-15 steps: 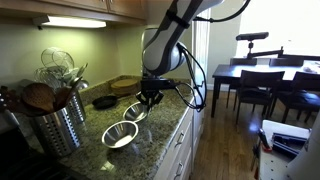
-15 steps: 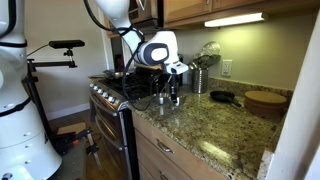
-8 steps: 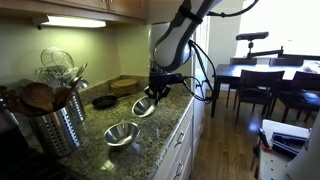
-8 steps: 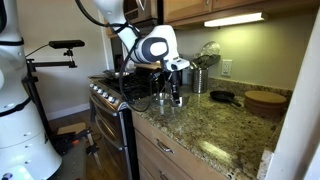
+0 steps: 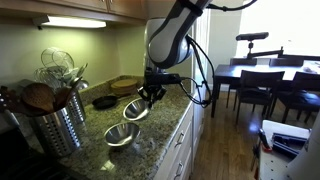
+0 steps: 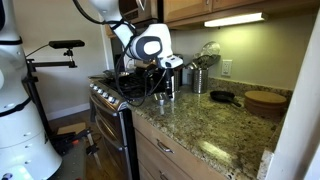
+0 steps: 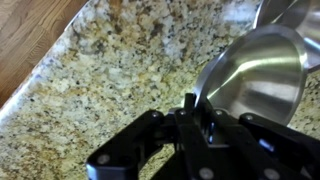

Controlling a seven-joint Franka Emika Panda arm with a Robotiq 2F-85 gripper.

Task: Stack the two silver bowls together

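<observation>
My gripper (image 5: 150, 96) is shut on the rim of one silver bowl (image 5: 135, 108) and holds it tilted above the granite counter (image 5: 160, 140). The second silver bowl (image 5: 121, 135) rests upright on the counter just below and nearer the canister. In the wrist view the held bowl (image 7: 255, 72) fills the right side, its rim pinched between my fingers (image 7: 190, 104), and the second bowl (image 7: 288, 10) shows at the top right corner. In an exterior view my gripper (image 6: 166, 92) hangs over the counter by the stove, with the bowls hard to make out.
A tall ribbed steel canister (image 5: 55, 122) with utensils stands near the bowls. A small black pan (image 5: 104, 101) and a wooden board (image 5: 126, 84) lie further back. The stove (image 6: 112, 92) adjoins the counter. The counter edge (image 5: 178, 128) runs beside the bowls.
The held bowl has been lifted a little higher and shifted slightly sideways, staying near the resting bowl. The resting bowl has shifted slightly.
</observation>
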